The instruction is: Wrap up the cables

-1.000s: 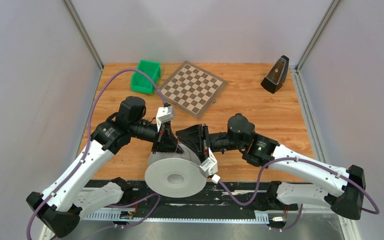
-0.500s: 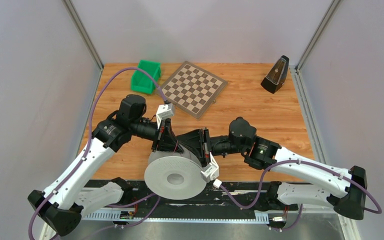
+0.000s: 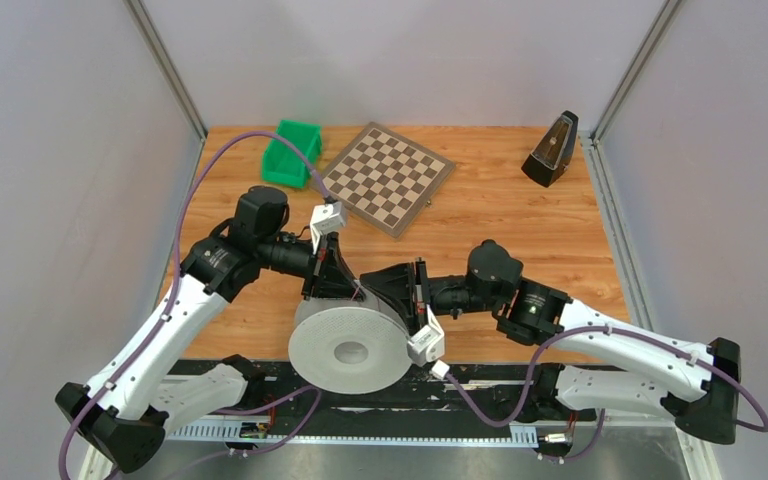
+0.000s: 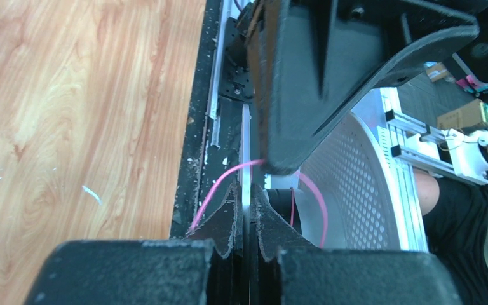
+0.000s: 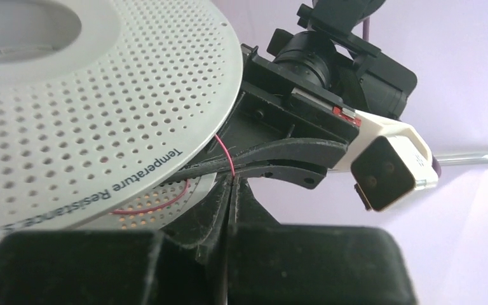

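Observation:
A grey perforated spool (image 3: 350, 350) hangs over the table's front edge. It also shows in the left wrist view (image 4: 356, 184) and the right wrist view (image 5: 70, 114). My left gripper (image 3: 343, 290) (image 4: 246, 190) is shut on the thin edge of the spool's flange. My right gripper (image 3: 378, 290) (image 5: 230, 181) is shut on a thin pink cable (image 5: 225, 152) right beside the flange rim. The cable (image 4: 213, 190) loops past the left fingers, and a turn of it lies on the spool's core. The two grippers' fingers nearly touch.
A chessboard (image 3: 387, 177), a green bin (image 3: 292, 152) and a black metronome (image 3: 550, 150) stand at the back of the wooden table. A black rail (image 3: 480, 385) runs along the front edge under the spool.
My right arm's wrist and elbow have drifted right and toward the front edge, with the gripper still at the spool. The spool has stayed in place. The left arm has barely moved.

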